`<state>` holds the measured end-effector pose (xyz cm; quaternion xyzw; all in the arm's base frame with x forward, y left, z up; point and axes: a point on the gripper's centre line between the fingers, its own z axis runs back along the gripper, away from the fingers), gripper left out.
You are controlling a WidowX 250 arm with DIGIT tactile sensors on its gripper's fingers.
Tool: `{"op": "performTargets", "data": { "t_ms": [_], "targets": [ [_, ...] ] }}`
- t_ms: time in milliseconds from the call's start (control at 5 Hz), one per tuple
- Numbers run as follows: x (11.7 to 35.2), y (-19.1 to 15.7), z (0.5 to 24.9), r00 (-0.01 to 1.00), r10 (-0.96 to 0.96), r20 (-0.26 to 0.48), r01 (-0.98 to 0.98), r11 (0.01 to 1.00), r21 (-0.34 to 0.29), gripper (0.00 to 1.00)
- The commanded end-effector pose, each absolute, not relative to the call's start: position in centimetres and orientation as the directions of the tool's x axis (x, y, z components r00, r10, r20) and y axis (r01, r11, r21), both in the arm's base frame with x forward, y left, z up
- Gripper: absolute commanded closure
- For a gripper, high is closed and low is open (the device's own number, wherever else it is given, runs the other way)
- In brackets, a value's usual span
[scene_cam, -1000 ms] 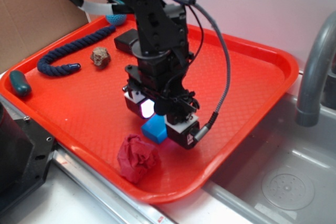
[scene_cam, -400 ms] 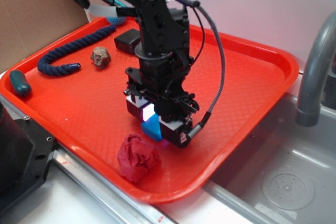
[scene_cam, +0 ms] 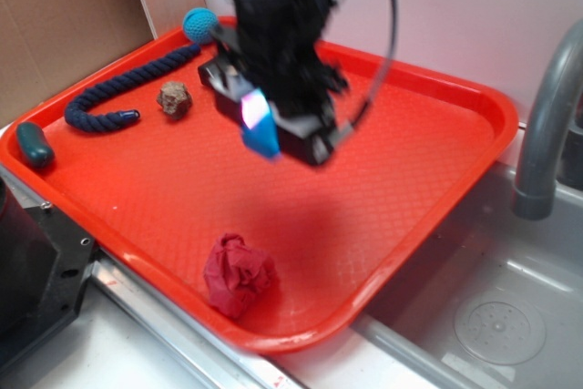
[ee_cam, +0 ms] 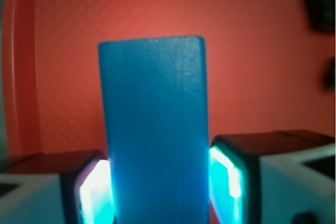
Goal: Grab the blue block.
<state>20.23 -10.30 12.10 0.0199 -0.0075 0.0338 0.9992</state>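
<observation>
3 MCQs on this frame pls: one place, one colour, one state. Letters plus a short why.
1. Where is the blue block?
A. lying flat on the tray
B. up off the tray, in the claw
C. in the sink

2. What colour is the crumpled cloth near the tray's front edge?
A. dark red
B. yellow
C. white

3. What is the claw doing?
A. wide open and empty
B. shut on the blue block
C. shut on the rope

Answers:
1 B: the exterior view shows the block raised clear of the tray surface, under the arm.
2 A: the cloth is dark red, a shade deeper than the orange-red tray.
3 B: the wrist view shows both fingers pressed against the block's sides; the navy rope lies untouched at the tray's far left.
</observation>
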Motion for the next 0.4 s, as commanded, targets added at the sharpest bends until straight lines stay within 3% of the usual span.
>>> {"op": "performTargets", "data": {
  "t_ms": [0,200],
  "targets": [
    [19.1,-6.4,20.0,0.971,0.238,0.003,-0.238,0.970,0.045,1.00],
    [19.5,-6.8,18.1,0.975,0.222,0.008,-0.222,0.975,0.003,1.00]
  ]
}}
